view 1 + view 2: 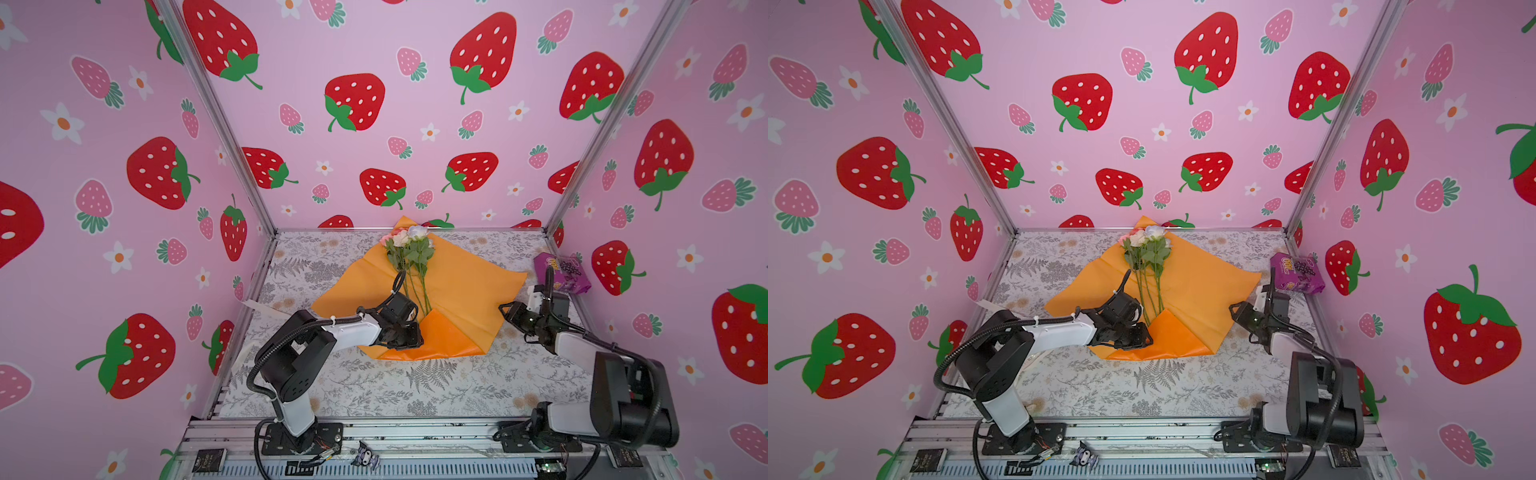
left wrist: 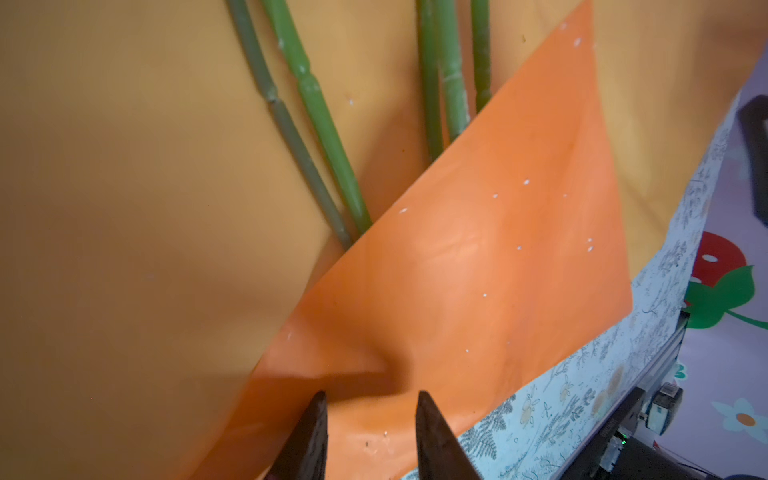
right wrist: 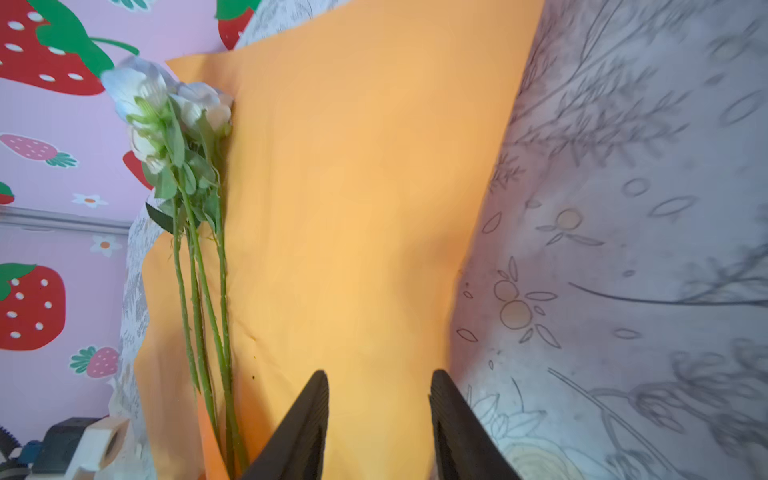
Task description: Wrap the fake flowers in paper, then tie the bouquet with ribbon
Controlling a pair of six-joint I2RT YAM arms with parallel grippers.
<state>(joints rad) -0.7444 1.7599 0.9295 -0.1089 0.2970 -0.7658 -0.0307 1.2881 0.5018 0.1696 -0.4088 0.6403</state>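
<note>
A bouquet of fake flowers (image 1: 411,255) lies untied on the fern-print table (image 1: 415,386), between strawberry-print walls (image 1: 357,104). Its orange wrapping paper (image 1: 465,286) is spread open across the middle of the table, and one corner reaches the far edge. The pink, white and pale lilac roses (image 1: 409,237) rest on the sheet close to that far edge, and their thin green stems (image 2: 324,124) run back toward the near edge. The sheet's nearest corner is folded up into a glossy, deeper-orange flap (image 1: 440,336). This makes a shallow pocket that covers the stem ends, while the rest of the flowers lie in the open. The left gripper (image 2: 371,399) sits low over the flap at its left side. Its fingers are apart with bare paper showing between them, and a small pucker in the flap lies just past the tips. The right gripper (image 3: 378,374) is just beside the sheet's right-hand edge, fingers spread and clamped on nothing, with the paper's border showing in the gap. A purple snack packet (image 1: 561,276) lies in the table's far right corner. A pale strip (image 1: 259,306) lies at the left edge, too small to make out.
</note>
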